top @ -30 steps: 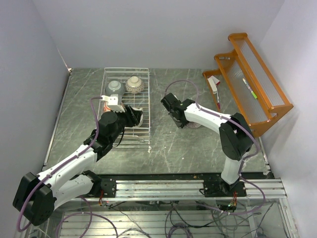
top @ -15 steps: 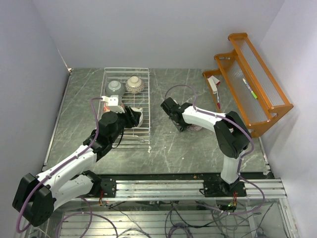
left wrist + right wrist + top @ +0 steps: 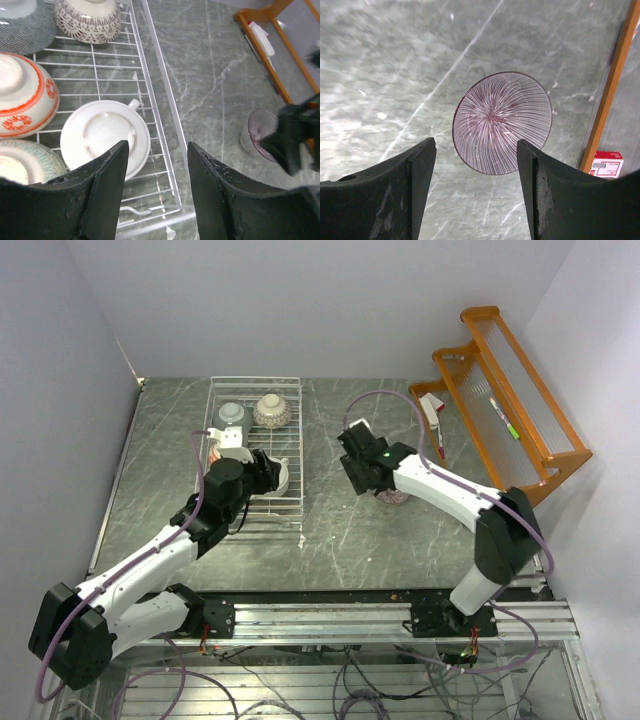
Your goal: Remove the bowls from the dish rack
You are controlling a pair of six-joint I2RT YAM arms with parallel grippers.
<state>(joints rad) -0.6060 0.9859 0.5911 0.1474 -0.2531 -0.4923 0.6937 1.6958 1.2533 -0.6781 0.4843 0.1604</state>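
The purple-striped bowl [image 3: 502, 122] now stands free and mouth-up on the marble table [image 3: 340, 540], well clear of the dish rack [image 3: 301, 440] on its left and short of the orange wooden shelf [image 3: 520, 420]. A second ago the right gripper [image 3: 476, 150] sat low over this bowl with its jaws closed. Since then they have spread wide and the wrist has lifted, so both fingers hang above the bowl on either side of it, touching nothing. That reads as one bowl delivered and let go. Five are left in the wire basket: a grey wave-patterned bowl [image 3: 20, 22] and a brown-patterned bowl [image 3: 90, 20] at the far end, and nearer, a white bowl with red-orange motifs [image 3: 22, 95], a pale green bowl [image 3: 25, 167] and a white handled bowl [image 3: 107, 135] lying bottom-up against the rack's right wall. The left gripper [image 3: 156, 165] has stayed over that near right corner, jaws about half open and empty, with the handled bowl just below and to the left of its fingers and the rack's rim wire under the gap. Its arm reaches forward from the near left, elbow bent and wrist nearly level above the rack. The right arm stretches across from its base, forearm raised, wrist slanting down at the released bowl. The handled bowl looks like the likely next pick.
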